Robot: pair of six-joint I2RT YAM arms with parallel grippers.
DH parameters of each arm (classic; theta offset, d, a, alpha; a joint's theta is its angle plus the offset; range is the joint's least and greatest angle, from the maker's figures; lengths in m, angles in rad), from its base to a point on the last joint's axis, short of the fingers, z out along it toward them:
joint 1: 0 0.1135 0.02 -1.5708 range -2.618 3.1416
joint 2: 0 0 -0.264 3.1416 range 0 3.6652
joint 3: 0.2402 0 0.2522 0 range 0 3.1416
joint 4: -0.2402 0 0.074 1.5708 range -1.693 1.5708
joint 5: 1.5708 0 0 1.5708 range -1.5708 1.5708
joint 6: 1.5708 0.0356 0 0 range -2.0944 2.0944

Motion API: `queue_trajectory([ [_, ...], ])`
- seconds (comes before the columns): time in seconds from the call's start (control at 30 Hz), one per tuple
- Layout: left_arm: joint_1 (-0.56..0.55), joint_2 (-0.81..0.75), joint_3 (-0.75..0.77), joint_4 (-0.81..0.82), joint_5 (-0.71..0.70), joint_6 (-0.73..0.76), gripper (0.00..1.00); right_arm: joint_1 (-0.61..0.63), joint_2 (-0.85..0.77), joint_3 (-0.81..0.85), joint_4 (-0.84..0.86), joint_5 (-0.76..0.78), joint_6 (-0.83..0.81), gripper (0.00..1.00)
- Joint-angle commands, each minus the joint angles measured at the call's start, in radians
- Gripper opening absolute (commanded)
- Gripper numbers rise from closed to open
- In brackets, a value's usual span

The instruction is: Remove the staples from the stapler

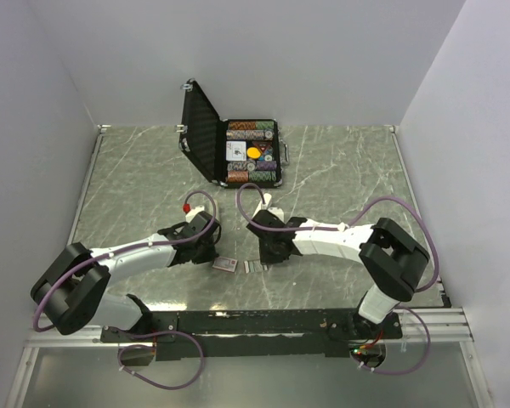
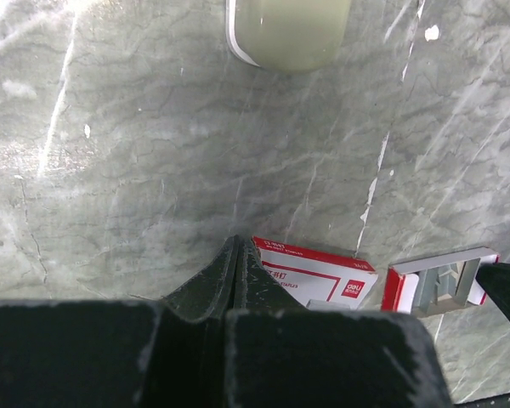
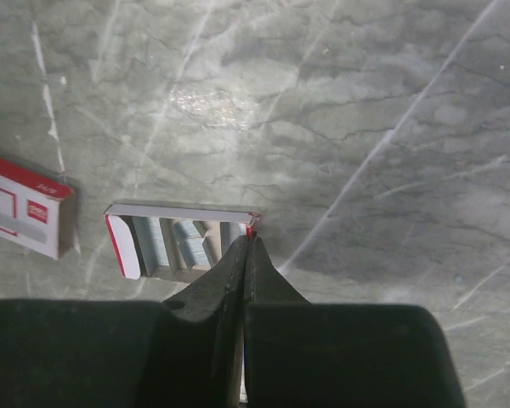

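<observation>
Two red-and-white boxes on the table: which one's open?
The tray at the right gripper: open-topped, grey staples inside. The other box, to its left, shows a closed printed face.

3 plain white walls (image 1: pixel 255 51) enclose a grey veined marble tabletop (image 1: pixel 340 170).

Grey-green marbled table (image 1: pixel 340 170) with thin white veins, between pale lilac-white walls (image 1: pixel 280 51). The left arm (image 1: pixel 136 251) and right arm (image 1: pixel 331 238) are white with black joints and trail purple cables (image 1: pixel 408 204). The left gripper (image 2: pixel 236 255) and right gripper (image 3: pixel 248 246) are matte black. A black case (image 1: pixel 200 127) holds striped chips (image 1: pixel 251 132) in mixed colours and a yellow-orange disc (image 1: pixel 253 152). A small flat box (image 2: pixel 319 272) is red and white. An open tray (image 3: pixel 123 251), red and white, holds silvery-grey staples (image 3: pixel 191 246).
</observation>
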Motion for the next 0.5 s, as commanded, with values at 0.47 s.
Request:
queue_trajectory([
  [0.47,-0.003,-0.035,0.039,-0.066,-0.023,-0.016,0.01,-0.005,0.042,0.077,0.006,-0.065,-0.018,0.00],
])
